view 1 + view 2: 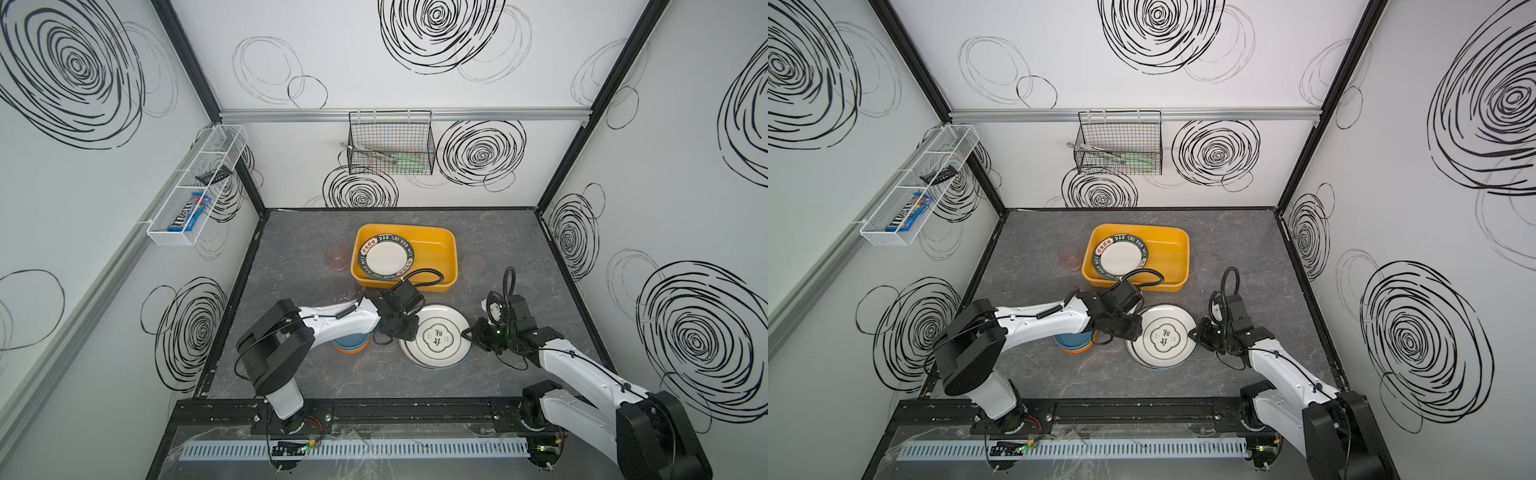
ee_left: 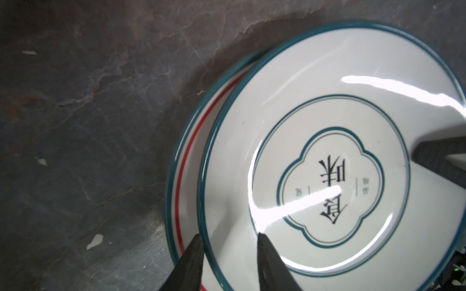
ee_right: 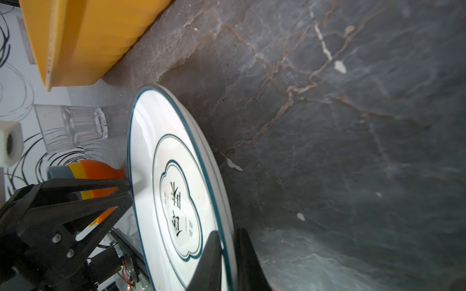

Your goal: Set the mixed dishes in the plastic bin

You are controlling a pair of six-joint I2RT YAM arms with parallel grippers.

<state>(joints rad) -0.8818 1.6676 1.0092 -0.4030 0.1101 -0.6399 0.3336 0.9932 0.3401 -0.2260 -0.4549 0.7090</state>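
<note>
The right gripper [image 3: 228, 239] is clamped on the top plate [image 1: 436, 336] at its 3 o'clock rim; the left gripper [image 2: 229, 235] straddles the 9 o'clock rim, fingers apart. The plastic bin [image 1: 440, 245] lies at the plate's 12 o'clock, nearer the left arm

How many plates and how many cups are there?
Plates: 3 (dark-rimmed plate in the yellow bin, top plate, lower plate beneath it)
Cups: 3 (pink cup, pale cup, clear cup)
Total: 6
</note>
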